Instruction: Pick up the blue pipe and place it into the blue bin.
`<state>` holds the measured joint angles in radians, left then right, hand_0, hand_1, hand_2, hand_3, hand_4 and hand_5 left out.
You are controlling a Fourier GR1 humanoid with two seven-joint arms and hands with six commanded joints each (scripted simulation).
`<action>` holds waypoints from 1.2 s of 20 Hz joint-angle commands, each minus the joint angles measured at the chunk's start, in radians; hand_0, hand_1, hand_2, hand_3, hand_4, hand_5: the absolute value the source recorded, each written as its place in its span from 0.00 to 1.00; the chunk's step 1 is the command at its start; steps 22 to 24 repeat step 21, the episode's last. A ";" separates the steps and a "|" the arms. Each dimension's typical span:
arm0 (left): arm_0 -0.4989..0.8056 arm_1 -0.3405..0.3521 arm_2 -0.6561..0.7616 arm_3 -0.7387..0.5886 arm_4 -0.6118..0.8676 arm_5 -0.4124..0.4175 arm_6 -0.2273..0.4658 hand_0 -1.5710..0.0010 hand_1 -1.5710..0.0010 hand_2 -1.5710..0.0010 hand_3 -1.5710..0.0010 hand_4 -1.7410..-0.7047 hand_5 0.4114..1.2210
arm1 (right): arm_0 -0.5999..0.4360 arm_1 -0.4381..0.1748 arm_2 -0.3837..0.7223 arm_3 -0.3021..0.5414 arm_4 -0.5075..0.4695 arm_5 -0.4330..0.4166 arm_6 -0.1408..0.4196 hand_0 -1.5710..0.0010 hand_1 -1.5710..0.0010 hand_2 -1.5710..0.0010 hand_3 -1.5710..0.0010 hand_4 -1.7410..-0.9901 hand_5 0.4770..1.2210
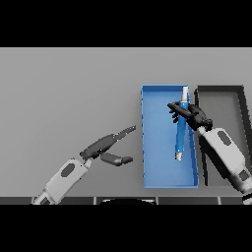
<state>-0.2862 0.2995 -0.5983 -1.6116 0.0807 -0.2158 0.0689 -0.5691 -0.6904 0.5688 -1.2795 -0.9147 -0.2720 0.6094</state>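
The left hand was nearest, low on the grey tabletop and to the left of the blue bin. Its fingers were straight and spread out, pointing toward the bin, and its thumb stuck out lower down. It held nothing. It was near the bin's left wall but did not touch it. Behind the hand, the white and grey arm went down to the lower left.

The right hand was over the right side of the blue bin, near the far end. Its dark fingers were curled round the blue pipe, close to the pipe's top. The pipe was long and thin, with pale tips at both ends. It pointed almost straight along the bin, from the far wall toward the near one, leaning a little. I could not tell if the pipe touched the bin floor. The right arm ran back to the lower right, over a black bin. The black bin sat just to the right of the blue bin.
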 commanded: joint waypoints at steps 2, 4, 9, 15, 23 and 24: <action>0.012 -0.001 -0.008 -0.008 -0.005 0.006 0.010 1.00 1.00 1.00 1.00 0.88 0.08 | -0.038 -0.044 0.083 -0.024 -0.052 0.006 0.000 0.69 0.71 0.72 0.83 0.63 0.89; -0.004 -0.003 0.002 -0.004 0.008 0.003 0.023 1.00 1.00 1.00 1.00 0.88 0.08 | -0.051 -0.077 0.129 -0.048 0.009 0.073 0.000 0.80 0.82 0.82 0.89 0.70 0.76; 0.005 -0.006 -0.002 0.009 0.001 0.002 0.009 1.00 1.00 1.00 1.00 0.88 0.07 | -0.090 -0.110 0.204 -0.066 0.061 0.095 0.001 0.92 0.94 0.94 0.96 0.74 0.54; 0.019 0.007 -0.009 -0.008 -0.007 0.002 0.001 1.00 1.00 1.00 1.00 0.88 0.07 | -0.096 -0.110 0.217 -0.049 0.072 0.077 -0.019 0.98 0.98 0.98 0.99 0.74 0.42; -0.015 0.013 0.010 -0.018 0.013 0.000 0.031 1.00 1.00 1.00 1.00 0.88 0.08 | -0.096 -0.122 0.219 -0.082 0.069 0.081 -0.013 0.99 0.99 0.99 0.99 0.74 0.39; -0.015 0.013 0.010 -0.018 0.013 0.000 0.031 1.00 1.00 1.00 1.00 0.88 0.08 | -0.096 -0.122 0.219 -0.082 0.069 0.081 -0.013 0.99 0.99 0.99 0.99 0.74 0.39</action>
